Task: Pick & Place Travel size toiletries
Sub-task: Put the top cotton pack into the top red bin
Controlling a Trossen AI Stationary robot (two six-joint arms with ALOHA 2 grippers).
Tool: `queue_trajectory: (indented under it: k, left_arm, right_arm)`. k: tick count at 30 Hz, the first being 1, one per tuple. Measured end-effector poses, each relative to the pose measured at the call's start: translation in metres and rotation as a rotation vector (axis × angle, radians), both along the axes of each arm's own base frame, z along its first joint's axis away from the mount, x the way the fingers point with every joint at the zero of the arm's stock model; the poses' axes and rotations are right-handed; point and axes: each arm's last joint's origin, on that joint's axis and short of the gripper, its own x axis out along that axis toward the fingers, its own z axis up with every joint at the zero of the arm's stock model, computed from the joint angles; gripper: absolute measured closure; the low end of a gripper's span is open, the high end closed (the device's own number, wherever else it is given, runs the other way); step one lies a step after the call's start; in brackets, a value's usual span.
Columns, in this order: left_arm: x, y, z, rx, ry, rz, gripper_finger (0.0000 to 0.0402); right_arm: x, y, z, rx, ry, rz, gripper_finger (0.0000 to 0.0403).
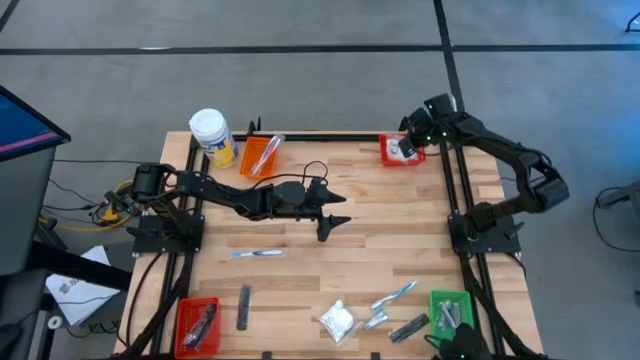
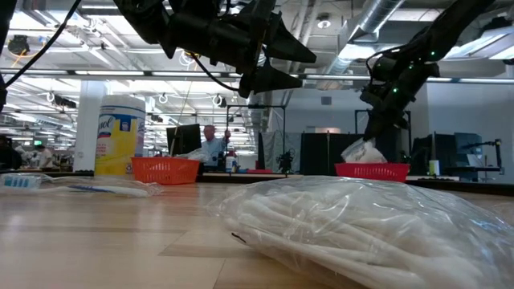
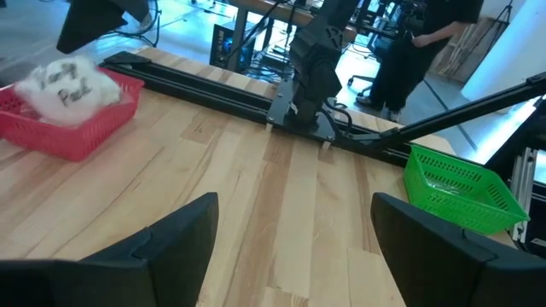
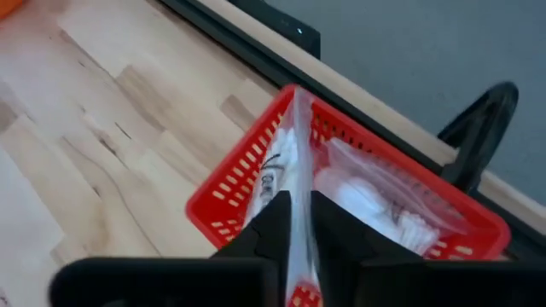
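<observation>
Hovering over the red bin [image 1: 400,153] at the table's far right corner, the right gripper [image 1: 405,148] is pinching the clear edge of a white puffy packet [image 4: 294,183] between closed fingers. The right wrist view is showing that packet hanging into the bin, where another white packet [image 4: 375,203] is already lying.

The left gripper [image 1: 330,212] is hanging above the bare middle of the wooden table [image 1: 380,245], its fingers [image 3: 171,247] spread wide apart and gripping nothing.

Other toiletries are lying along the near side of the table. A slim white-blue toothbrush [image 1: 257,254] is resting alone left of centre, and a dark grey bar [image 1: 244,306] is lying nearer the front edge. A puffy white packet [image 1: 337,320] is sitting near the front centre, filling the foreground of the low view. Just right of it, a second toothbrush [image 1: 394,294] is lying beside what appears to be a small silvery sachet [image 1: 375,321], though it is too small to make out clearly, and another dark bar [image 1: 408,328].

A second red bin [image 1: 197,325] at the near left corner is holding a dark item, and the green bin [image 1: 450,312] at the near right is holding greyish items. The orange bin [image 1: 262,155] and the yellow jar [image 1: 213,137] are standing at the far left.
</observation>
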Motion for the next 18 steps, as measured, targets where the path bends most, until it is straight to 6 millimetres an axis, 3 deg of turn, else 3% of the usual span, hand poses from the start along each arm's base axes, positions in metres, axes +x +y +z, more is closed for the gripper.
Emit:
queue_trajectory:
  k: [11, 18]
  left_arm:
    - [0.000, -0.001, 0.000, 0.000, -0.002, -0.003, 0.0103]
    - [0.000, -0.001, 0.000, 0.007, -0.002, -0.005, 0.0103]
  right_arm:
    - [0.007, 0.005, 0.002, -0.039, 0.040, -0.005, 0.0267]
    - [0.001, 0.013, 0.021, -0.122, 0.026, -0.036, 0.0253]
